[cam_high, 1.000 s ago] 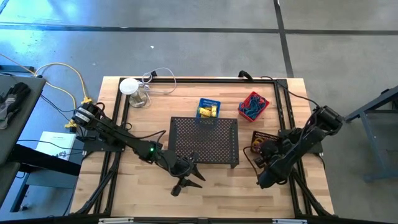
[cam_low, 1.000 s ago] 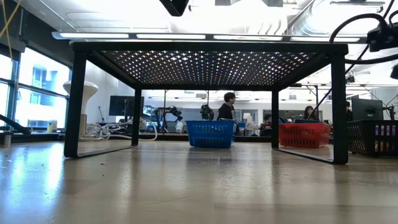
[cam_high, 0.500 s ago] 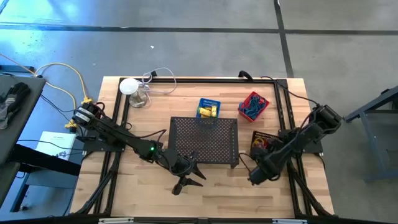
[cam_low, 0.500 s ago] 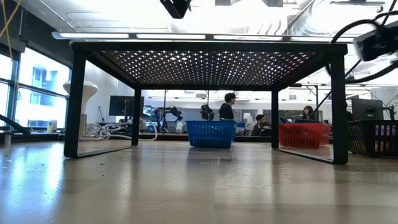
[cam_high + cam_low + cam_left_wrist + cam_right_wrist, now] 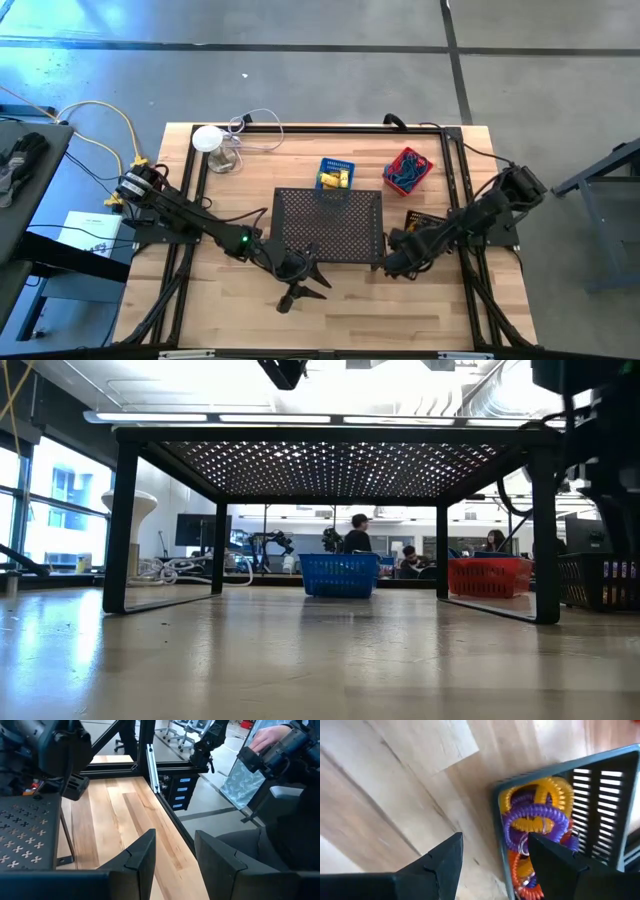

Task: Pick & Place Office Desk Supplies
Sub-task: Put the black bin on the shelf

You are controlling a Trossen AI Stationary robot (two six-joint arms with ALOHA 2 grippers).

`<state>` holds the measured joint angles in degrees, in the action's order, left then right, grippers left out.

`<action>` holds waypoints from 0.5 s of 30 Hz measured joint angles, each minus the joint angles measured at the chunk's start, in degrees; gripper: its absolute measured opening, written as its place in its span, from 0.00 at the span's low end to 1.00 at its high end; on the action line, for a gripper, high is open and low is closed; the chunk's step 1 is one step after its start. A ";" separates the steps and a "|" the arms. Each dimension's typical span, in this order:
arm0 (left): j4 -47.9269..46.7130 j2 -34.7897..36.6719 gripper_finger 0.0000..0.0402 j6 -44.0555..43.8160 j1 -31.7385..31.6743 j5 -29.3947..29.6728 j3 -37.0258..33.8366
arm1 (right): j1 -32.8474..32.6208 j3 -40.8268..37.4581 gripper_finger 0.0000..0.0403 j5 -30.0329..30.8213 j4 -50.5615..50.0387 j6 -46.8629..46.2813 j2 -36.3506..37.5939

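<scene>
Purple, yellow and orange coil rings (image 5: 537,827) heaped in dark slatted bin (image 5: 600,785) on tabletop (image 5: 395,785). Right tool (image 5: 495,857) open, empty, beside bin. Left tool (image 5: 175,852) open, empty, near mesh tray (image 5: 330,222).

Purple, yellow and orange coil rings (image 5: 536,817) lie heaped in a dark slotted basket (image 5: 600,780) at the table's right side. Yellow packets (image 5: 333,179) fill a blue basket (image 5: 336,164); blue rubber bands (image 5: 405,174) fill a red basket (image 5: 408,157) beside it.
</scene>
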<state>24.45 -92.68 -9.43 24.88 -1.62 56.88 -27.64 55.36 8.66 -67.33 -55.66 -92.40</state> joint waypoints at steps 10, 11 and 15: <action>-0.68 0.00 0.33 0.00 0.05 -0.11 -0.02 | 0.84 -4.14 0.52 0.16 3.15 1.76 0.00; -0.76 0.00 0.33 0.00 0.09 -0.10 -0.02 | 0.81 -4.53 0.52 0.33 3.51 2.07 0.00; -1.03 0.00 0.33 0.00 0.33 -0.11 -0.02 | 0.81 -5.01 0.50 0.20 3.39 2.23 0.00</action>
<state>23.42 -92.68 -9.43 25.21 -1.74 56.86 -26.83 50.35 8.86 -63.94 -53.43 -92.40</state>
